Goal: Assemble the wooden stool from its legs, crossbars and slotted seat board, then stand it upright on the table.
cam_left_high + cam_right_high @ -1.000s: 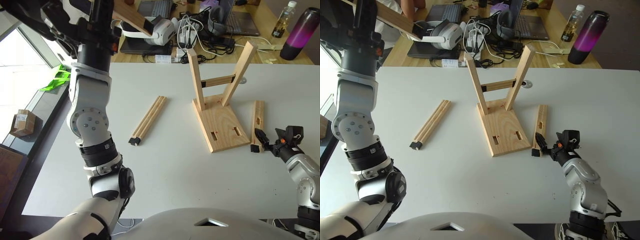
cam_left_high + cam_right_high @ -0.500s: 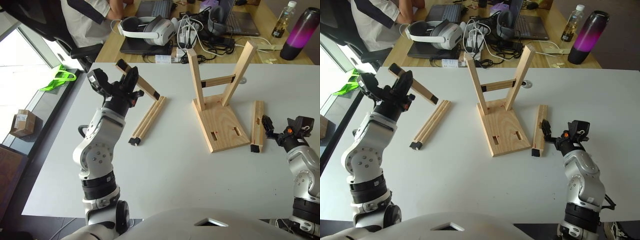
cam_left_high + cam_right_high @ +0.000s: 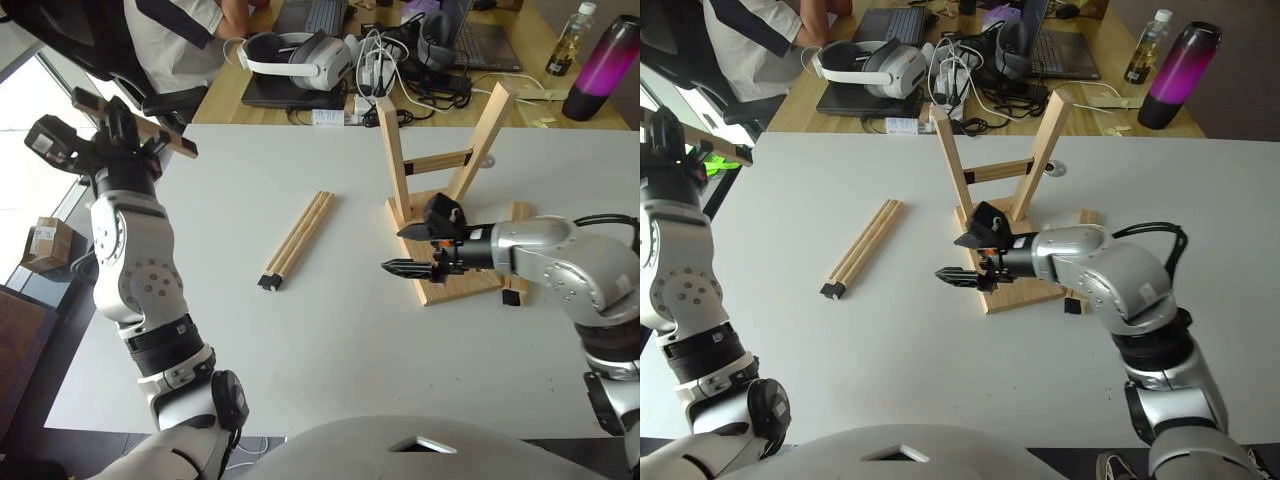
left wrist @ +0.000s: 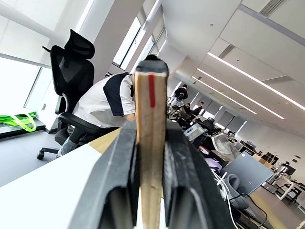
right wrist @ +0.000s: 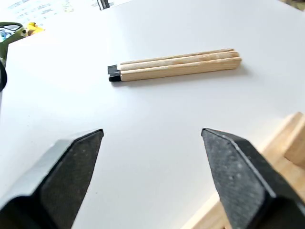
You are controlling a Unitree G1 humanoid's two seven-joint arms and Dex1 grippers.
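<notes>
My left pincer [image 3: 126, 132] clamps 1 wooden bar [image 3: 180, 147], raised beyond the table [image 3: 330, 350] edge. To its right, between my pincers, 2 loose legs [image 3: 297, 238] lie together. My right pincer [image 3: 392, 249] gapes wide and empty, hovering at the seat board [image 3: 455, 262], whose 2 fitted legs rise just behind it.

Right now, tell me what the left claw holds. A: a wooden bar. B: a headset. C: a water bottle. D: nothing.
A: the left claw is shut on a wooden bar, with its fingers pressed against both faces of the bar.
</notes>
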